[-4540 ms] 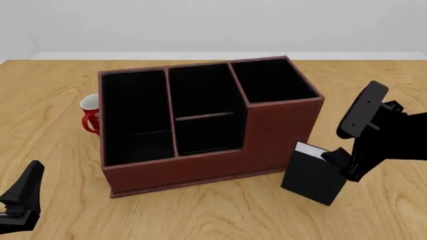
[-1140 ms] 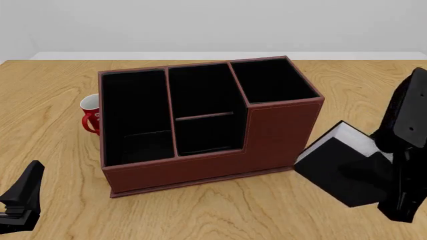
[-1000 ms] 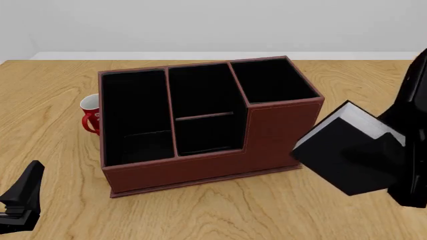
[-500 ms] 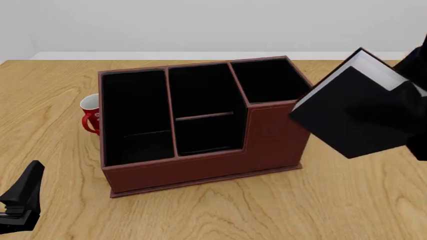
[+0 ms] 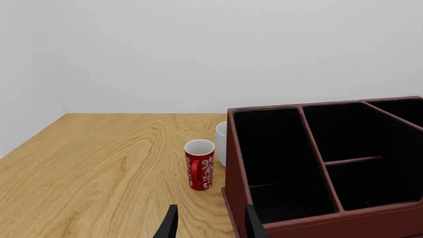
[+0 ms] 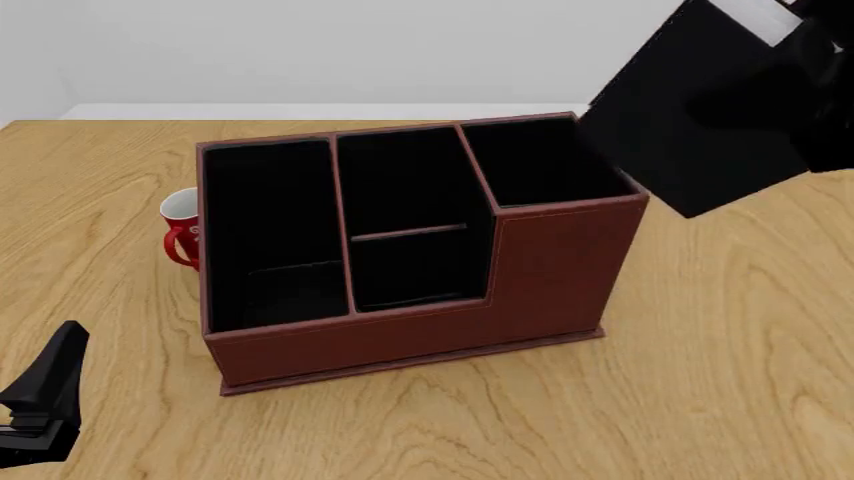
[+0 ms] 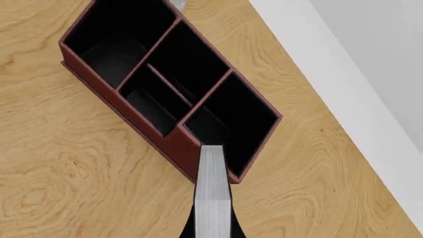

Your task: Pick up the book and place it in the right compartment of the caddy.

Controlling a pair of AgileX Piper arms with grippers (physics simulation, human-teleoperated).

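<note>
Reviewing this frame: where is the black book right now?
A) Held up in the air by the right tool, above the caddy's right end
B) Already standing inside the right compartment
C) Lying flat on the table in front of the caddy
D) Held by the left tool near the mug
A. In the front view the book hangs tilted in the right tool, above and beside the right compartment, which shows only black lining.

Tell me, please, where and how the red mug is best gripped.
The red mug stands upright, mouth open, with the caddy close on its right. So probably pinch its rim from above, on the side away from the caddy.
</note>
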